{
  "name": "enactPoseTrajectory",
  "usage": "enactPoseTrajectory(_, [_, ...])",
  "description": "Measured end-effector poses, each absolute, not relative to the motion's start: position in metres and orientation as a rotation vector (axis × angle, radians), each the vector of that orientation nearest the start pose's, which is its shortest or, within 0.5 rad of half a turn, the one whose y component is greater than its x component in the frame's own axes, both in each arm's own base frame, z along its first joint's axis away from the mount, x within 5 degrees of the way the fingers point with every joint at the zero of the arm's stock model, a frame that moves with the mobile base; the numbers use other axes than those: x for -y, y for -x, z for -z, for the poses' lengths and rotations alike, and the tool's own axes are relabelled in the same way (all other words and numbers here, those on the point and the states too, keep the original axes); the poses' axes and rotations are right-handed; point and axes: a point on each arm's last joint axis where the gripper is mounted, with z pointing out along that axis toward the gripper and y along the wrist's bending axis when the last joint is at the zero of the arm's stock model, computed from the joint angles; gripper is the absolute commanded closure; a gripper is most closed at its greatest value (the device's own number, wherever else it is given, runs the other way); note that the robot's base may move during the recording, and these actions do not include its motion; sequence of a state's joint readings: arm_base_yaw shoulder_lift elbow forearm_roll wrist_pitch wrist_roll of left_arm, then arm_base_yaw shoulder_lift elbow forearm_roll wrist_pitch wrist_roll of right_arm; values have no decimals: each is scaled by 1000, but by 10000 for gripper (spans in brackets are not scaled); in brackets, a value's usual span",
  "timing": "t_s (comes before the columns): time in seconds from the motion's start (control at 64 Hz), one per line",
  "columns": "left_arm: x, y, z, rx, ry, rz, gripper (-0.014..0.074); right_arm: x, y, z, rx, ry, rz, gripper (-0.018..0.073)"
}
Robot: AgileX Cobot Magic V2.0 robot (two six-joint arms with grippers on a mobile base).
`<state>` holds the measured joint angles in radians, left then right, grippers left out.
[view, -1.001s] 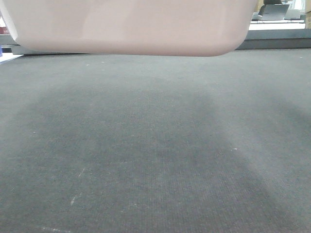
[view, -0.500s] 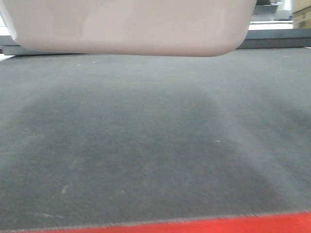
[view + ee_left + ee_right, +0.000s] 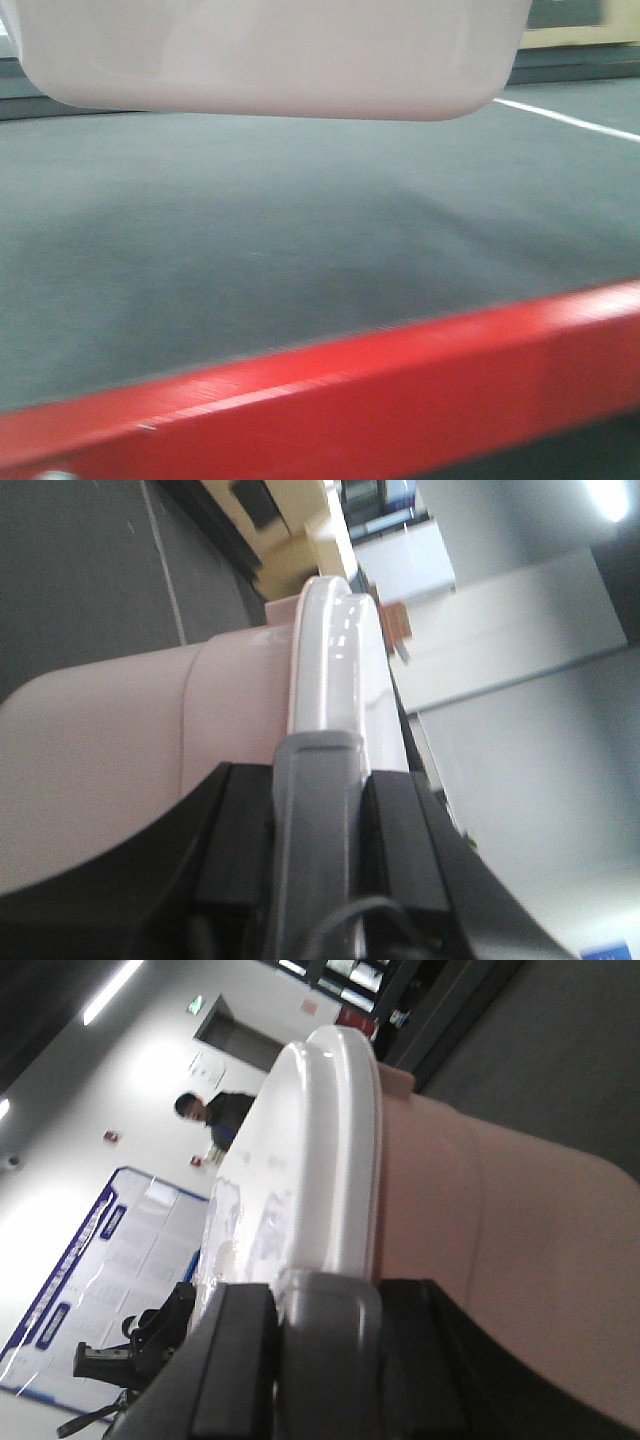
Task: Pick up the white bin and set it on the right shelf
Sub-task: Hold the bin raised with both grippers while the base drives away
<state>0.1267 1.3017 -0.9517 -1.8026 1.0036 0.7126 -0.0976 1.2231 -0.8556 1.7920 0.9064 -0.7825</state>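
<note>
The white bin [image 3: 270,55] is held clear of the grey surface [image 3: 250,220], across the top of the front frame. The left gripper [image 3: 318,785] and right gripper [image 3: 330,1300] are each clamped on a grey handle [image 3: 315,870] of the bin. A red rail [image 3: 400,400] crosses the bottom.

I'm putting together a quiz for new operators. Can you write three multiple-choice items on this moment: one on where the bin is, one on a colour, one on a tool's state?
1. Where is the white bin relative to the grey carpet?
A lying on it
B hanging above it
C tipped over on it

2. What colour is the rail at the bottom of the front view?
A red
B blue
C yellow

3. What is the left tool doing?
A open in free air
B holding a cup
C shut on the bin's grey handle

Answers:
1 B, its underside shows with carpet stretching away below.
2 A, the bar is plainly red.
3 C, black fingers press both sides of the handle.
</note>
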Motion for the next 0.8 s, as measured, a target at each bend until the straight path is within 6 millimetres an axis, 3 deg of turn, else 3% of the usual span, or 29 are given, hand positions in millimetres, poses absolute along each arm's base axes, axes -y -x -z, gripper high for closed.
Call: enactPoseTrajectory(0.797, [44,-268,-365,-1751,296,1584,722,-43,-254,-351,-1758,-375,-1414,490])
